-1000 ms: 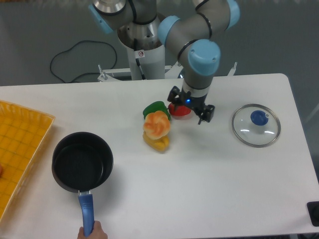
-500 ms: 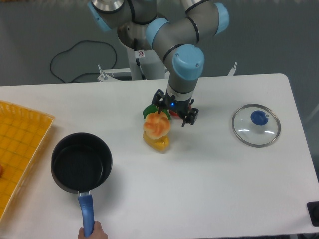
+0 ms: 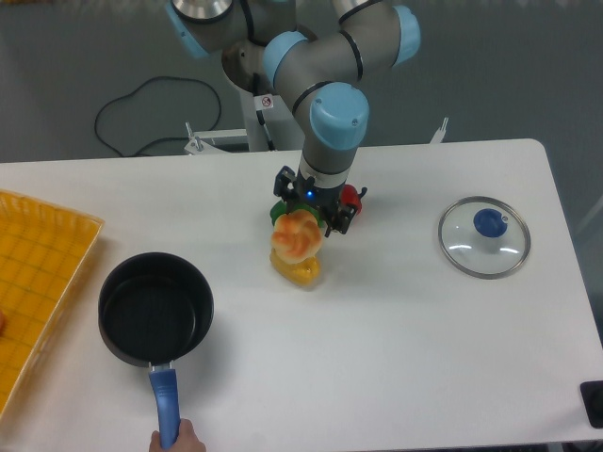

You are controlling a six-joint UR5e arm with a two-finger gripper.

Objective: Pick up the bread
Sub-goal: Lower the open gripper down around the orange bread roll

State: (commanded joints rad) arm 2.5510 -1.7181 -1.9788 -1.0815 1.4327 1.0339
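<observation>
While the pincer (image 3: 310,206) hangs just above the bread (image 3: 296,235) (spread or pressed together, I cannot tell), the bread sits on a yellow pepper (image 3: 299,272) mid-counter (image 3: 396,339), a pot (image 3: 155,306) to its left.

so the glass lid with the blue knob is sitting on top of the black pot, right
No. The fixed camera view shows the glass lid with its blue knob lying flat on the table at the right, well apart from the black pot, which stands open at the left.
</observation>
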